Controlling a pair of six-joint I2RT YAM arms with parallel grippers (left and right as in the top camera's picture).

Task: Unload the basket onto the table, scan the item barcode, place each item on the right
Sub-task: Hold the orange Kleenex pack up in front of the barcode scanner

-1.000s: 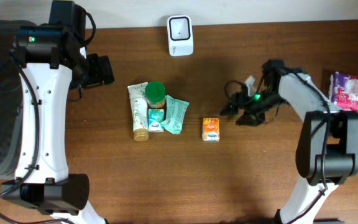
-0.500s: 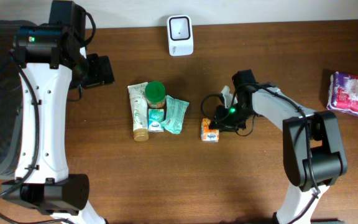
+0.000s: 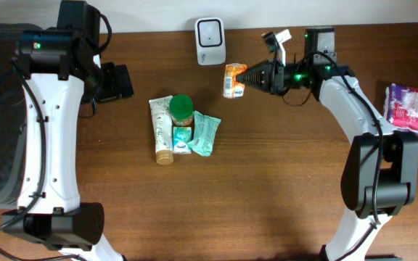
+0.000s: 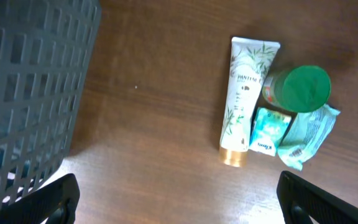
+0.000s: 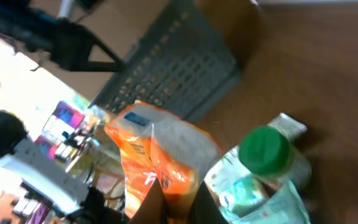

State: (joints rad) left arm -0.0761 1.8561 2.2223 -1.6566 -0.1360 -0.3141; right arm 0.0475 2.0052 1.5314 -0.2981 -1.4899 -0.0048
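1. The right fingers [image 3: 256,74] are closed on one end of the small orange soft plastic pack [image 3: 233,80]. They hold it clear of the worktop, just beside the white box-shaped barcode scanner [image 3: 210,31], on the side nearer the right arm.
2. The left fingers [image 4: 51,200] stand wide apart, hold nothing, and hover over the left part of the worktop.
3. Step in hand, as judged: presenting the pack to the scanner. The pack is near the scanner window but not squarely before it.
4. The next move calls for turning the barcoded face toward the window and holding it steady there. Which face carries the barcode cannot be told.
5. Surface: a brown wood-grain worktop [image 3: 281,196].
   - A cream squeeze tube [image 3: 162,130], a green-lidded jar [image 3: 181,107] and teal sachets [image 3: 204,134] lie clustered together.
   - A purple-and-white soft pack [image 3: 410,109] lies at the right edge.
   - A dark grey mesh basket [image 4: 30,93] stands at the left.
6. Room: a pale wall runs behind the worktop; nothing further can be made out.
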